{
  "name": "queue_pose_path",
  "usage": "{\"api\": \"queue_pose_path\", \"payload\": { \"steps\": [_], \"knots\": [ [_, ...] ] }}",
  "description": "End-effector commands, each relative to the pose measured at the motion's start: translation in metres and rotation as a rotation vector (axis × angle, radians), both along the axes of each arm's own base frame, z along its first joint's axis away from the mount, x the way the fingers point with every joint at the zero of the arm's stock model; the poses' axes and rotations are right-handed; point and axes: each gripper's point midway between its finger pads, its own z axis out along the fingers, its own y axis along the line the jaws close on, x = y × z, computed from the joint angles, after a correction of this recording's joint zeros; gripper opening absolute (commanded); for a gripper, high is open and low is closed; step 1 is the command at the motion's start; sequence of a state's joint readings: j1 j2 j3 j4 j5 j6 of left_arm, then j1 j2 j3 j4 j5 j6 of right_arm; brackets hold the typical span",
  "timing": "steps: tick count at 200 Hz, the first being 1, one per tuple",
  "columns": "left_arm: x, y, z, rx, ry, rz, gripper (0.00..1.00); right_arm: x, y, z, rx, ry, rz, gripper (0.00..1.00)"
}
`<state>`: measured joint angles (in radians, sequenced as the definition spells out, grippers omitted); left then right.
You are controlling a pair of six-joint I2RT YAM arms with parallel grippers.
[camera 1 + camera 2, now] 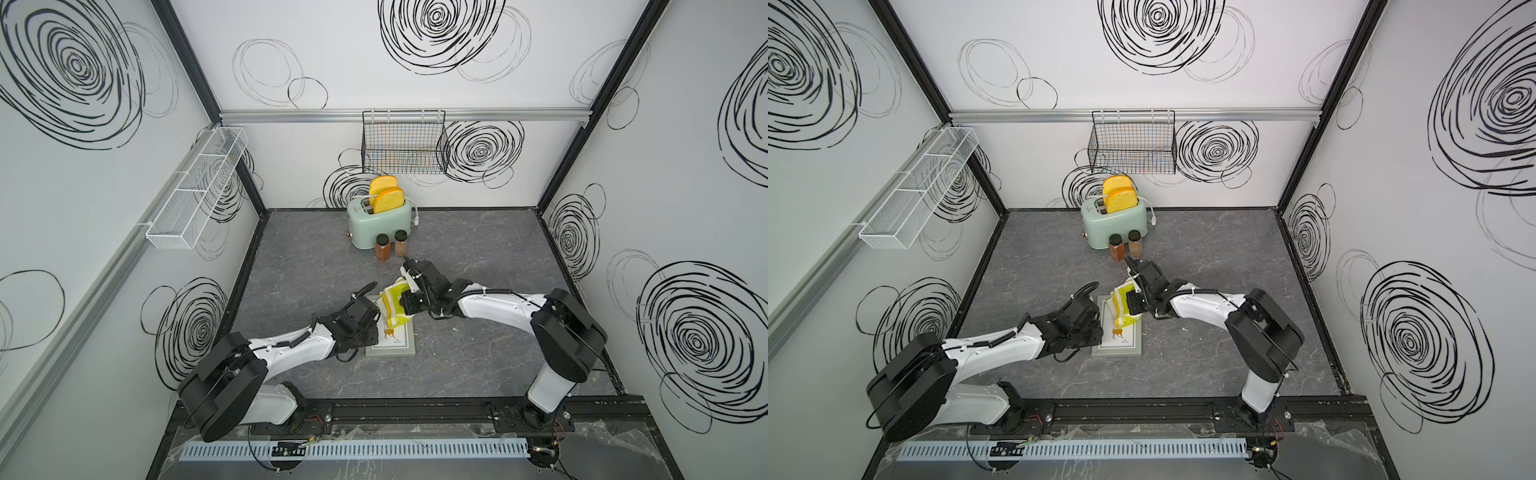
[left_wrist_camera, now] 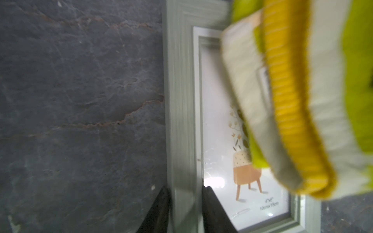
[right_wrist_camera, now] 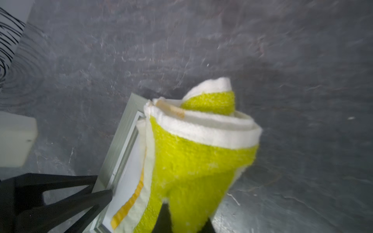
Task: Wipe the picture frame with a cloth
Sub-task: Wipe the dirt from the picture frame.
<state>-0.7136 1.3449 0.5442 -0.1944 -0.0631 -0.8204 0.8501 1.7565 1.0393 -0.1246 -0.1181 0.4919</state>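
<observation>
The picture frame (image 1: 395, 345) lies flat on the table (image 1: 490, 332), just below centre in both top views, with the left pincer (image 2: 185, 201) clamped on its side rail. The cloth (image 1: 394, 306), bunched in the tightly closed right pincer (image 3: 185, 219), drapes over the upper half. Wiping looks underway, and the lower glass is yet to be reached.
</observation>
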Motion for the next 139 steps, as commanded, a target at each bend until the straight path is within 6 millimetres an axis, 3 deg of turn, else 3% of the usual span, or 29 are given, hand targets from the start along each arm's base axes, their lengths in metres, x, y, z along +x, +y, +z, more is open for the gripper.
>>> {"api": "queue_pose_path", "payload": {
  "steps": [1, 27, 55, 69, 93, 122, 139],
  "knots": [
    [-0.031, 0.024, -0.027, 0.091, 0.121, 0.017, 0.32, -0.005, 0.044, 0.024, 0.118, -0.023, 0.096, 0.00],
    [-0.032, 0.025, -0.028, 0.087, 0.124, 0.022, 0.32, -0.012, 0.066, 0.009, 0.110, 0.016, 0.138, 0.00],
    [-0.032, 0.025, -0.027, 0.081, 0.120, 0.026, 0.33, -0.019, 0.073, -0.032, 0.012, 0.075, 0.148, 0.00],
    [-0.032, 0.027, -0.027, 0.089, 0.118, 0.028, 0.33, -0.016, 0.063, -0.049, -0.052, 0.077, 0.114, 0.00],
    [-0.033, 0.032, -0.026, 0.104, 0.112, 0.036, 0.33, -0.004, 0.035, -0.060, -0.115, 0.074, 0.047, 0.00],
    [-0.033, 0.035, -0.024, 0.112, 0.106, 0.040, 0.33, 0.012, -0.007, -0.058, -0.191, 0.044, -0.031, 0.00],
    [-0.033, 0.036, -0.024, 0.112, 0.106, 0.041, 0.33, 0.018, -0.018, -0.051, -0.225, 0.009, -0.043, 0.00]
  ]
}}
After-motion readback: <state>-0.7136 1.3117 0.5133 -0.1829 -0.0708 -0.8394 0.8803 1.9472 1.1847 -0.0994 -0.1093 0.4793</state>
